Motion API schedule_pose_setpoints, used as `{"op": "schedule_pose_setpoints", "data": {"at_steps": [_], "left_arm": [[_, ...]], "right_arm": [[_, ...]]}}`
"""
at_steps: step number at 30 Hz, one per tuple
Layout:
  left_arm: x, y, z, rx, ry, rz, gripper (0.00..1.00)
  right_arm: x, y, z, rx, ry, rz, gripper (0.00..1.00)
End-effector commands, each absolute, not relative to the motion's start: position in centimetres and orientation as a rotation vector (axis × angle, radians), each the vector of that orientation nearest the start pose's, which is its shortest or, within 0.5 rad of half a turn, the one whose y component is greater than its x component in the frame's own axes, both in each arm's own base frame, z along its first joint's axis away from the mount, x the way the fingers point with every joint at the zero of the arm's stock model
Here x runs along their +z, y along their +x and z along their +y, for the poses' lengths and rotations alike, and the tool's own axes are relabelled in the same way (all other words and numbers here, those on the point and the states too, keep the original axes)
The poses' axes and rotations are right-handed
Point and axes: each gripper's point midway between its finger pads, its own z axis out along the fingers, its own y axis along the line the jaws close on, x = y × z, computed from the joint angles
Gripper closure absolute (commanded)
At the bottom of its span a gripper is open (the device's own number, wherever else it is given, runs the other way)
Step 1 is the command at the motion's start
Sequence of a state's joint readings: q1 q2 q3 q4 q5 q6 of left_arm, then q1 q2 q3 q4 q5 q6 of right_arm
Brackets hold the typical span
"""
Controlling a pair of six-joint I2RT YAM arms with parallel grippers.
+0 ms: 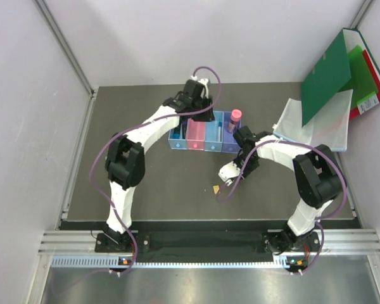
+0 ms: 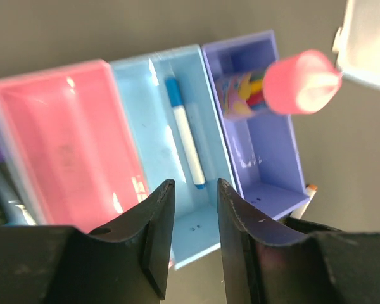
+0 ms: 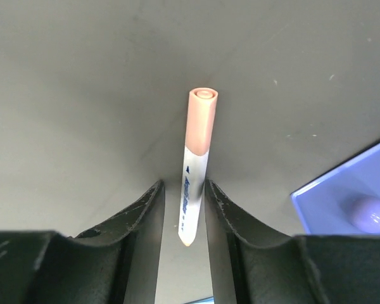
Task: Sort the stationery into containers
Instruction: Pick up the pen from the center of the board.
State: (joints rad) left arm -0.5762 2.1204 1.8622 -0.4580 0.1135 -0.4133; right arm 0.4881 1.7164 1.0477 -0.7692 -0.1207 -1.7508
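Observation:
Four joined containers (image 1: 204, 136) stand mid-table: blue, pink (image 2: 63, 139), light blue (image 2: 145, 114) and purple (image 2: 266, 158). A white-blue pen (image 2: 185, 139) lies in the light blue one. A pink-capped tube (image 1: 235, 116) stands in the purple one and also shows in the left wrist view (image 2: 301, 82). My left gripper (image 2: 195, 190) is open and empty, just above the light blue bin (image 1: 201, 114). My right gripper (image 3: 182, 187) is open, its fingers either side of a pinkish pen (image 3: 199, 126) on the table (image 1: 232, 172). A tiny orange block (image 1: 216, 188) lies nearby.
A green folder (image 1: 329, 73) and a red one (image 1: 375, 95) lean at the back right over a pale plastic sleeve (image 1: 304, 123). A corner of the purple bin (image 3: 342, 196) is just behind my right gripper. Grey walls close in the table.

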Motion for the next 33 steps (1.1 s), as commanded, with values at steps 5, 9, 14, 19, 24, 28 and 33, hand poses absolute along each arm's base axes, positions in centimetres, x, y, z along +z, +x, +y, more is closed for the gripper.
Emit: {"op": "schedule_pose_setpoints", "data": {"at_steps": [5, 9, 14, 19, 24, 28, 33], "left_arm": [[25.7, 47.2, -27.2, -0.62, 0.209, 2.144, 0.61], [27.0, 47.2, -23.5, -0.558, 0.206, 2.121, 0.61], [30.3, 46.8, -20.1, -0.514, 0.204, 2.051, 0.61], [32.0, 45.9, -16.5, -0.437, 0.205, 2.01, 0.61], [31.0, 43.6, -12.8, -0.313, 0.194, 2.037, 0.71], [29.5, 41.5, -9.6, -0.137, 0.183, 2.056, 0.74], [27.8, 39.4, -7.2, -0.005, 0.197, 2.082, 0.8]], "right_arm": [[0.6, 27.4, 13.2, 0.146, -2.725, 1.348, 0.69], [0.2, 27.3, 13.0, 0.148, -2.745, 1.357, 0.72], [0.0, 27.7, 13.7, 0.136, -2.722, 1.394, 0.98], [1.8, 28.7, 15.4, 0.09, -2.62, 1.416, 1.0], [5.7, 30.2, 17.3, 0.058, -2.369, 1.583, 1.0], [10.1, 30.9, 18.4, 0.073, -2.148, 1.725, 1.0], [14.1, 30.8, 19.3, 0.124, -1.896, 1.887, 1.0]]}}
